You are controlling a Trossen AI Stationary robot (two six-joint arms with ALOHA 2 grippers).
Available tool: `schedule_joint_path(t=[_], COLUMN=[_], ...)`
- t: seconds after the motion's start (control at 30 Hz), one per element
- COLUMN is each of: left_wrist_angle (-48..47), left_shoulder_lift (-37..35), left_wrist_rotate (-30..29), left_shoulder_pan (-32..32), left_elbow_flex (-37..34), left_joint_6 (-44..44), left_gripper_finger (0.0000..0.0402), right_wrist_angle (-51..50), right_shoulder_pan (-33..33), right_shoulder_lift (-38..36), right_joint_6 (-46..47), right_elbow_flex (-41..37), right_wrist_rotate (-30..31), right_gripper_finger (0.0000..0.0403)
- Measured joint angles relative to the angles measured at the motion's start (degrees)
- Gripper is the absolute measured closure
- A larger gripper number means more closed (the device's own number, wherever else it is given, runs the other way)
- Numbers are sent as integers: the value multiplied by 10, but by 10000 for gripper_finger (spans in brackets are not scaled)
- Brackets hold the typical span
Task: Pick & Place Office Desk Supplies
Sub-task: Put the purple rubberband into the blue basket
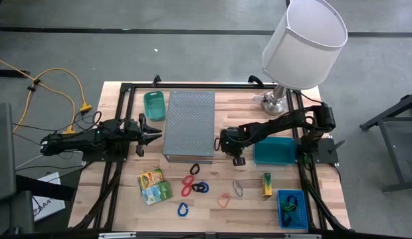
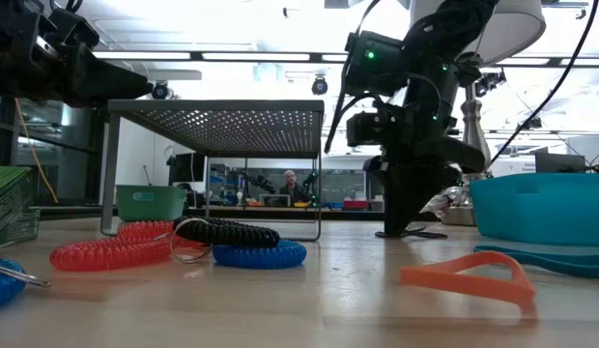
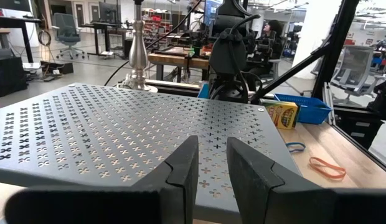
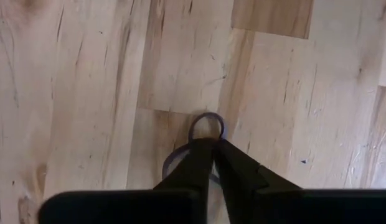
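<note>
My right gripper (image 4: 213, 144) points steeply down at the wooden table just right of the grey perforated box (image 1: 189, 125), shut on a thin purple rubber band (image 4: 205, 123). In the low view its tips (image 2: 406, 228) reach the tabletop. Nearer the front edge lie red (image 1: 188, 182), dark (image 1: 201, 188) and blue (image 1: 183, 210) coiled loops, yellow-green packets (image 1: 153, 186) and loose rubber bands (image 1: 238, 189). My left gripper (image 3: 211, 149) waits open and level at the box's left side, holding nothing. My right gripper pinches the purple rubber band between its two fingertips, coming from above and slanting steeply down. One small loop of the band (image 4: 207, 117) sticks out past the tips, and another bit (image 4: 170, 163) shows beside a finger. The band lies flat on the table.
A teal bin (image 1: 274, 151) stands just right of my right gripper, and a blue basket (image 1: 292, 209) sits at the front right. A small crayon box (image 1: 266, 186), a green bin (image 1: 153, 105) and a lamp (image 1: 304, 40) at the back right also stand on the table.
</note>
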Motion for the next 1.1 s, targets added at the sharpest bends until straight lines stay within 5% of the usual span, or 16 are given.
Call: schedule_joint_path(t=[0.53,1.1], left_wrist_angle=[0,0], left_shoulder_lift=[0,0], left_wrist_rotate=[0,0], left_shoulder_pan=[0,0], left_elbow_flex=[0,0], left_joint_6=[0,0], left_gripper_finger=[323,323], right_wrist_angle=[-19,-48], right_shoulder_pan=[0,30], right_shoulder_lift=[-59,-184], right_joint_6=[5,6], right_elbow_flex=[-2,-2], right_wrist_rotate=[12,101], right_gripper_finger=[401,401])
